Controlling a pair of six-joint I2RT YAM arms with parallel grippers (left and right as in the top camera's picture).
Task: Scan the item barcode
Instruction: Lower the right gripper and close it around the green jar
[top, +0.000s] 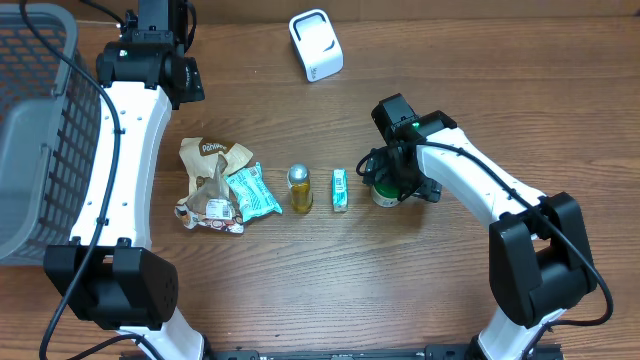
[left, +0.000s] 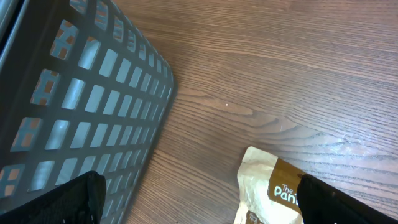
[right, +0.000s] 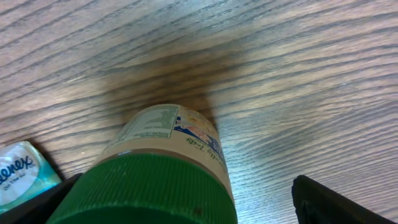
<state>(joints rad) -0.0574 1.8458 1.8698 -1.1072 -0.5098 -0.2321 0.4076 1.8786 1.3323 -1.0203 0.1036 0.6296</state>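
A green-lidded jar (right: 168, 186) stands right under the right gripper (right: 186, 208), whose jaws stand wide on either side and hold nothing, apparently lined up to lift this upright jar from the row's right end toward the white scanner (top: 316, 45), well apart. The left gripper (left: 199, 205), equally wide and empty, hangs near the grey basket (left: 93, 106) and a brown bag (left: 267, 186) reading "The Pan…"; the tissue pack (right: 18, 171) beside the jar shows "leenex".

White links (top: 135, 140); black joints (top: 540, 265)

Tissue pack (top: 340, 189) crowds the jar (right: 168, 168); opposite side lies free.
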